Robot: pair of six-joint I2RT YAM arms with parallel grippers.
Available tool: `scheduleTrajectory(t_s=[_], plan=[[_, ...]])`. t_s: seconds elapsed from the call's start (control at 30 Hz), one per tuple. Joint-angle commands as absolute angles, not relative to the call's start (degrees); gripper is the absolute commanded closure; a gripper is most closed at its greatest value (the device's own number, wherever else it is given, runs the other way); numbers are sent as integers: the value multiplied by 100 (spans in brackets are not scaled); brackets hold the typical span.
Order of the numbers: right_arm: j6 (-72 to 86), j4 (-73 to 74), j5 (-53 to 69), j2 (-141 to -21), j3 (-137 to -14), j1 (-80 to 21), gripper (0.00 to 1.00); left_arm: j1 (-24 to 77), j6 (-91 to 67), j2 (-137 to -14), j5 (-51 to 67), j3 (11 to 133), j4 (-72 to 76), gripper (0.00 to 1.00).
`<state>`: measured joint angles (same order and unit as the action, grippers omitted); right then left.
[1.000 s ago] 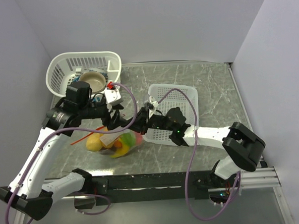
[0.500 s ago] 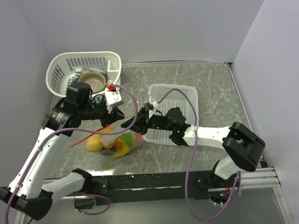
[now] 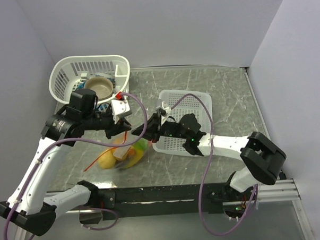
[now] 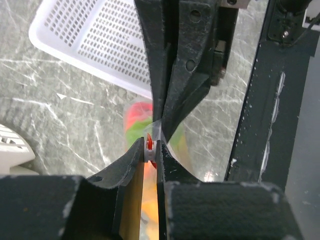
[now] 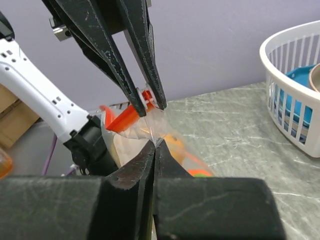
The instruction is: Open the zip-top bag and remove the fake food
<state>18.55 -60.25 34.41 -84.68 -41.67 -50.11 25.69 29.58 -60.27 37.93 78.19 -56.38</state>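
The zip-top bag (image 3: 127, 151) hangs between the two claws, over the bench (image 3: 228, 103) a bit left of the middle. It is nearer than the round white basket (image 3: 62, 76) and just left of the flat white basket (image 3: 194, 105). The fake food (image 3: 106, 160) sits low inside it, yellow, green and orange. I cannot tell if the bag's bottom touches the bench.

The left claw (image 4: 150, 150) is pinched together on the orange-red zip strip (image 5: 122, 117). The right claw (image 5: 155, 145) is squeezed tight on the thin clear plastic just under it.

That plastic is slippery, so it could slide out of the right claw if the arms pull apart fast. The little zip piece could pop out of the left claw too. A hard tug might rip the bag, and the food could roll off the near edge. The claw tips are very close and could bump.

The left arm comes in from the left with its claw pointing right. The right arm lies low and stretches left past the flat basket.
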Motion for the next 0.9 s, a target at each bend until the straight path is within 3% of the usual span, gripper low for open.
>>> scheduleTrajectory(t_s=[0.0,0.03,0.07,0.17,0.23,0.3,0.5,0.63,0.8,0.87], plan=[[1688,-5854,3726,-8288,-4552,-4913,74,2549,3050,-6046,3867,8121,-6073,87],[1505,-5532,3979,-8288,-4596,-4922,44,2549,3050,-6082,3919,8191,-6099,86],[1303,-5241,4008,-8253,-4718,-4957,37,2549,3050,-6117,3998,8235,-6126,86],[336,-4176,3543,-7885,-4677,-5027,31,2549,3146,-6293,4060,8437,-6319,86],[-155,-4035,3279,-7542,-4527,-5027,17,2549,3269,-6389,4078,8542,-6433,87],[-368,-3982,3050,-7340,-4421,-5027,11,2549,3313,-6442,4122,8578,-6521,86],[-519,-3377,3917,-7671,-5026,-5019,14,2549,3331,-6662,4403,8763,-6767,86],[-536,-3234,4227,-7998,-5229,-5010,28,2549,3357,-6680,4395,8894,-6864,85],[-334,-3550,4376,-8209,-5238,-4992,35,2558,3357,-6732,4509,8903,-6908,84],[-299,-3551,4508,-8279,-5317,-5001,51,2566,3357,-6759,4535,8886,-6935,84]])
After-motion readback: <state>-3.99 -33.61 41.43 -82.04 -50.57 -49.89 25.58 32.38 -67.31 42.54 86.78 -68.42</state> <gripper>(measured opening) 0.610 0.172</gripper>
